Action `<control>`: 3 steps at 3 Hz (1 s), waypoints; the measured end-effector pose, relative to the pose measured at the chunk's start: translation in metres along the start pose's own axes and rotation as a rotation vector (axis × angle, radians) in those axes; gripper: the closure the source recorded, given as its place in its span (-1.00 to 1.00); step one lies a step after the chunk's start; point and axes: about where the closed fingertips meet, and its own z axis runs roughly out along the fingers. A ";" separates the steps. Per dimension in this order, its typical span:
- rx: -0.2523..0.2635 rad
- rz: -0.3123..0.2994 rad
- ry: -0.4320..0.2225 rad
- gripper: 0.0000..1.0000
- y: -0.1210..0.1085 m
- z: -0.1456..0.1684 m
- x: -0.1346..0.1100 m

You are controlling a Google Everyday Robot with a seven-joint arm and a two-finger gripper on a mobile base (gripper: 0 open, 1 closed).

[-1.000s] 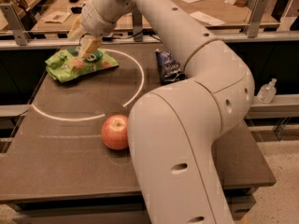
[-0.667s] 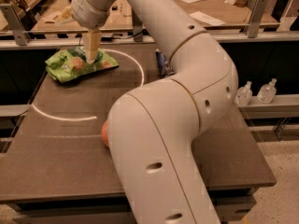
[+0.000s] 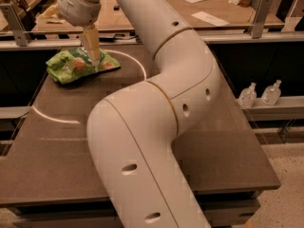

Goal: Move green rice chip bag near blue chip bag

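The green rice chip bag (image 3: 76, 65) lies flat on the dark table (image 3: 42, 151) at the far left, inside a white curved line. My gripper (image 3: 95, 61) slants down from the wrist and its tip is above the bag's right half. The blue chip bag is hidden behind my large white arm (image 3: 156, 127), which crosses the middle of the view.
The white arc (image 3: 50, 117) runs over the tabletop. Two clear bottles (image 3: 259, 94) stand on a low shelf to the right of the table. A metal rail (image 3: 247, 36) and a second table with papers (image 3: 209, 17) lie behind.
My arm's elbow and forearm have swung across the view and now cover the table's middle and right, hiding the apple and the dark bag. The gripper stays in the air above the green bag, which has not moved.
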 end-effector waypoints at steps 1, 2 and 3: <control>-0.011 0.002 -0.081 -1.00 0.001 0.005 -0.021; -0.028 0.038 -0.196 -1.00 0.006 0.015 -0.046; -0.012 0.111 -0.213 -1.00 0.014 0.009 -0.058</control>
